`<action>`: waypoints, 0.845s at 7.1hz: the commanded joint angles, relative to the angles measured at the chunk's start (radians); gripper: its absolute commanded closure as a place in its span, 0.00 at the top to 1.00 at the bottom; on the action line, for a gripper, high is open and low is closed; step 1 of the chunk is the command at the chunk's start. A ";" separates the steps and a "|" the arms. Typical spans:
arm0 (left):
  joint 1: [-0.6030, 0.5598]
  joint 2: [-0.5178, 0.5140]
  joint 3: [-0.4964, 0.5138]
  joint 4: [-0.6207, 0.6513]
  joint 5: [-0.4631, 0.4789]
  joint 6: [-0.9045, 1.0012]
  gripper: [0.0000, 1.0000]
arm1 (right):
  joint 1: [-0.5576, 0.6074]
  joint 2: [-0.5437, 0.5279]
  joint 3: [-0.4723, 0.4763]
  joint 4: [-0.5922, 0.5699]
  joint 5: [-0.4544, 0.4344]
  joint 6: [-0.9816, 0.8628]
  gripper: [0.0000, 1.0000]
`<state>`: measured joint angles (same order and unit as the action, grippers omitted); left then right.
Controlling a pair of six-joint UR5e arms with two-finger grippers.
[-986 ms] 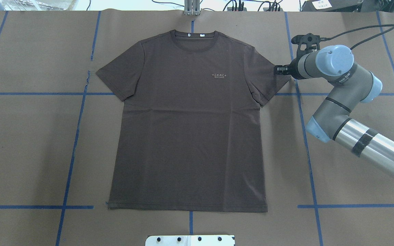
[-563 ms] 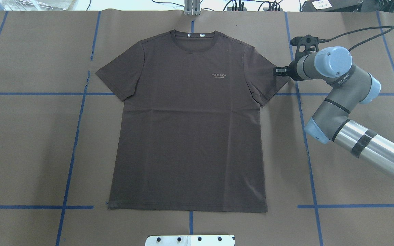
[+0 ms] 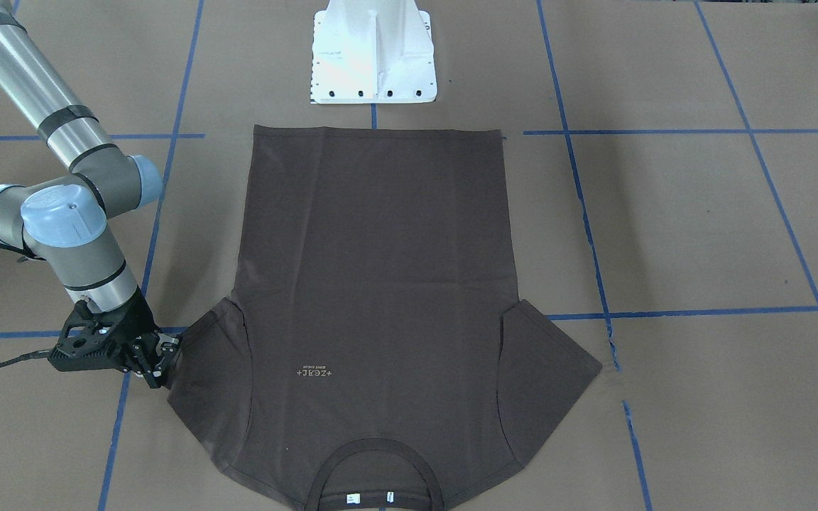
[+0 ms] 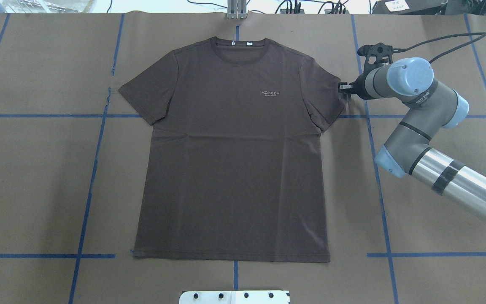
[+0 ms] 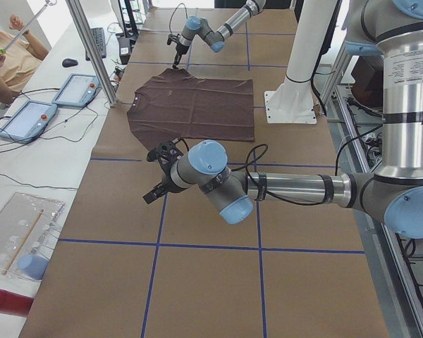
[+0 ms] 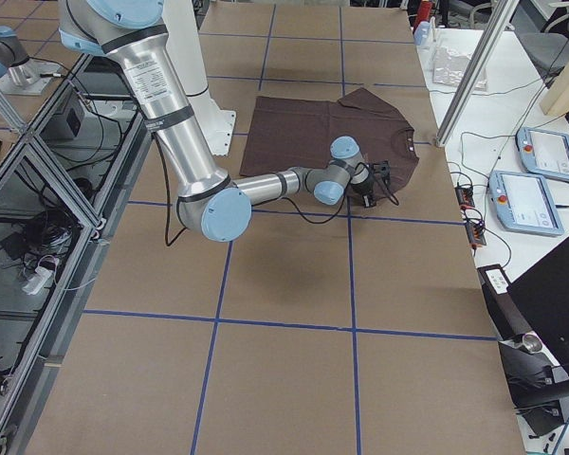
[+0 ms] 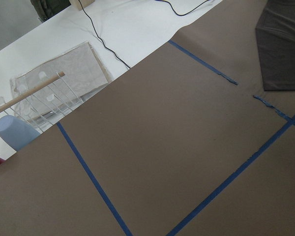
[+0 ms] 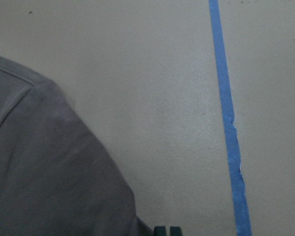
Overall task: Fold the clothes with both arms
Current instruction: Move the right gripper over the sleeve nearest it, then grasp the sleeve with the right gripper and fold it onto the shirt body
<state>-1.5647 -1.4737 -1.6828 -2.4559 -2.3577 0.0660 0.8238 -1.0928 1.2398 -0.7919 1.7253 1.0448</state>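
A dark brown short-sleeved T-shirt [image 4: 230, 169] lies flat, chest lettering up, on the brown paper-covered counter [image 4: 36, 190], which is marked with blue tape lines [image 4: 87, 202]. Its collar points away from the white pedestal base [image 3: 373, 53]. The right arm's black two-finger pincer [image 4: 344, 89] is low at the outer edge of the sleeve [image 4: 327, 99] on the robot's right, fingers nearly together, pinching the hem. The left arm's pincer [image 5: 155, 184] hangs over bare paper, well apart from the shirt; I cannot tell how far open it is.
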 commanded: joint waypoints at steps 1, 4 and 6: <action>0.000 0.003 0.000 0.002 0.000 0.000 1.00 | 0.000 0.010 0.065 -0.074 -0.004 0.001 0.00; 0.000 0.000 0.002 0.002 0.000 0.000 1.00 | -0.032 0.124 0.245 -0.486 -0.061 0.061 0.00; 0.000 0.000 0.002 0.002 0.000 0.000 1.00 | -0.102 0.296 0.105 -0.529 -0.150 0.205 0.00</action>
<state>-1.5646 -1.4741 -1.6815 -2.4544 -2.3577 0.0660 0.7655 -0.9070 1.4343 -1.2872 1.6301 1.1630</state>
